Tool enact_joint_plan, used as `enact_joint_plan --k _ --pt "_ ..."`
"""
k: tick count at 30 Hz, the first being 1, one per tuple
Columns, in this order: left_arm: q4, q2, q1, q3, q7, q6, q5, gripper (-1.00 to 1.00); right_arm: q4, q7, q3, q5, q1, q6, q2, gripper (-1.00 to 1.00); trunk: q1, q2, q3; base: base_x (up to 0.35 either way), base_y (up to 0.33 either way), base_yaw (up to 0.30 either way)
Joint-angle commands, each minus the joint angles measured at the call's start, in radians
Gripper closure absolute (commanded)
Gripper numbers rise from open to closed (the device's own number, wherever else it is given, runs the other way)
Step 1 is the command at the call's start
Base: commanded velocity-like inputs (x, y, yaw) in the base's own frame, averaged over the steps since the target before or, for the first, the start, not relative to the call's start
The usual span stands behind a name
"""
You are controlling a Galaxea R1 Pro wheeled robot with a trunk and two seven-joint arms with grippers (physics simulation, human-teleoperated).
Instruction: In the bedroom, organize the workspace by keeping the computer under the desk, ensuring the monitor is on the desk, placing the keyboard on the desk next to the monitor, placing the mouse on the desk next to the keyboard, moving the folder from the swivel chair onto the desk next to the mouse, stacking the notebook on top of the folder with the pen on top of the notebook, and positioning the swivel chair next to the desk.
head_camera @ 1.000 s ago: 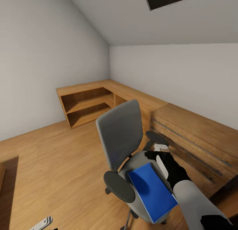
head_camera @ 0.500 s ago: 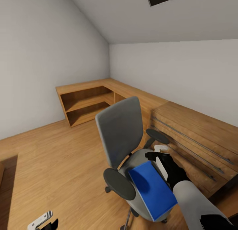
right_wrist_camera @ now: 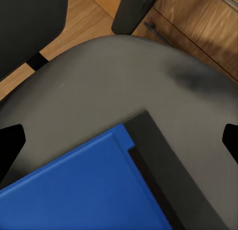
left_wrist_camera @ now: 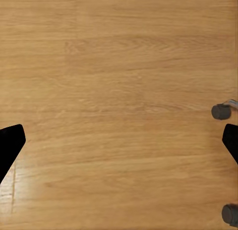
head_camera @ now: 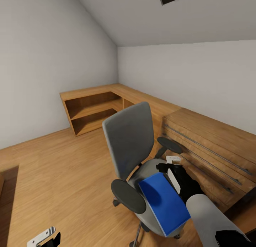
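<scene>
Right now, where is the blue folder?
In the head view the blue folder lies on the chair seat, lower right, with the right claw hovering just above it.

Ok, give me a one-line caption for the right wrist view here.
Open right gripper poised over the blue folder lying on the grey seat of the swivel chair, its dark shadow beside it.

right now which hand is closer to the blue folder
Right. The right hand hovers at the far edge of the folder on the swivel chair; the left hand hangs low over the floor, well off to the side.
</scene>
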Motion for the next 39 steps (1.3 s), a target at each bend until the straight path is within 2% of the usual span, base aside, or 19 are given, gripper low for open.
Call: enact_joint_plan --k 1,9,19,31,35,39 --pt "-0.002 0.0 0.001 -0.001 0.006 0.003 0.009 -1.0 -0.001 -0.008 0.003 -0.01 0.0 0.004 0.0 -1.0 0.0 0.0 -0.001 0.0 0.0 0.0" --pt "0.007 0.002 0.003 -0.004 0.007 0.001 0.007 -1.0 -0.001 -0.008 0.002 -0.009 0.0 0.005 0.0 -1.0 0.0 0.0 -0.001 0.026 0.0 0.0" --pt "0.016 0.002 0.003 -0.004 0.007 0.001 0.007 -1.0 0.0 -0.008 0.003 -0.009 0.0 0.005 0.0 -1.0 0.0 0.0 -0.001 0.192 0.0 0.0" --pt "0.015 0.002 0.003 -0.004 0.007 0.004 0.008 -1.0 0.032 -0.008 0.005 -0.007 0.0 -0.005 0.0 -1.0 0.0 0.0 -0.001 0.032 0.0 0.0" --pt "0.013 0.001 0.003 -0.004 0.007 0.003 0.008 -1.0 0.045 -0.007 0.025 -0.007 0.0 -0.035 0.001 -1.0 0.011 -0.021 -0.01 0.002 0.0 0.0" --pt "0.013 0.002 0.003 -0.004 0.008 0.003 0.008 -1.0 0.047 -0.006 0.062 -0.007 0.0 -0.044 0.0 -1.0 0.027 -0.049 -0.023 0.0 0.0 0.0"
